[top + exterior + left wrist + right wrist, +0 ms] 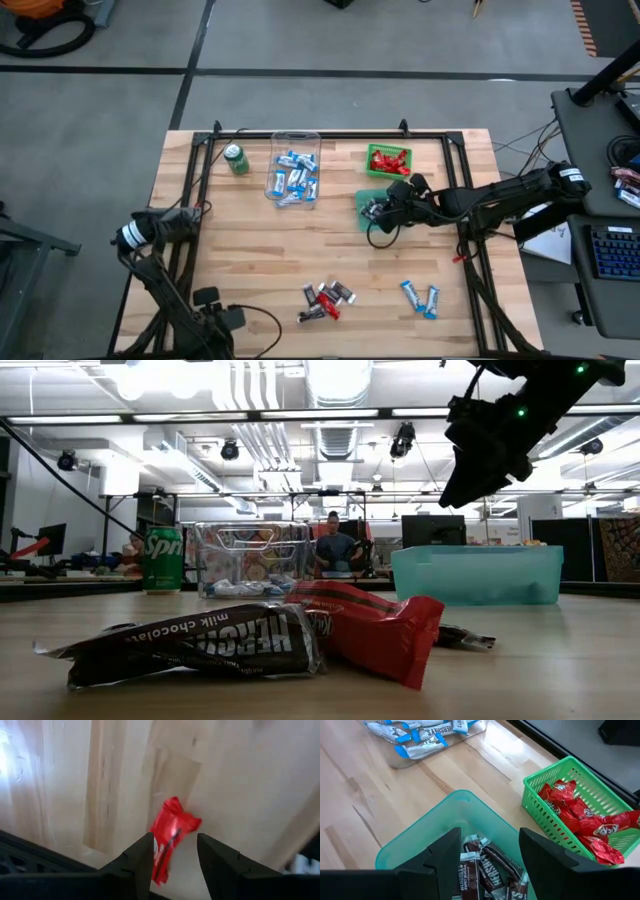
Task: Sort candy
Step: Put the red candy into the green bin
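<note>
- Wooden worktop (250, 260) in an open workshop, with a dark rail frame round its edges and grey floor beyond; a person sits far off in the room behind.
- Right gripper (384, 209) hangs over the teal bin (410, 845), its fingers part-open and holding nothing. Black-and-silver bars (487, 872) lie in the bin directly beneath, which suggests a drop-off point for that colour.
- Left gripper (172, 857) moves low at the near left edge of the worktop, fingers part-open, with a red bar (170, 837) between them. From these views it cannot be told whether they actually grip it.
- Sorting looks well along: the clear tray (296, 140) holds blue-and-white bars (296, 177), and the green basket (372, 170) beside the teal bin holds red bars (389, 159).
- Still loose on the near side: a mixed heap of black-and-silver and red bars (326, 299), and, well apart to its right, two blue-and-white bars (420, 297).
- Green soda can (236, 159) stands upright just left of the clear tray, no part of the sort.
- Obstacles, as a judgement: the bins sit close together, so the right arm stretched across the far right side may crowd any reach by the left arm toward the basket; the tangled heap may need its bars picked apart one by one.
</note>
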